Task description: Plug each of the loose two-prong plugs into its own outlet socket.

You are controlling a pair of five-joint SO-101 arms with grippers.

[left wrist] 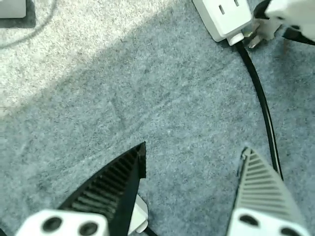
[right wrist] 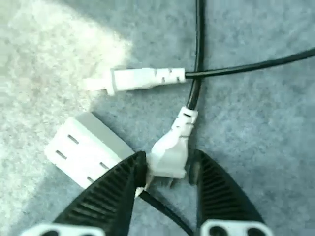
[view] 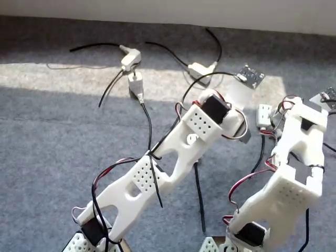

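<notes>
Right now my right gripper has its fingers closed against a white plug, just beside the outlet block on the carpet — a second plug lies near. My left gripper gapes wide over the carpet, holding nothing — a socket lies beyond it.

The socket block is cut off at the edge, and a white piece lies half hidden beneath the black finger of the left end effector

Plug beside outlet block (on carpet)
</notes>
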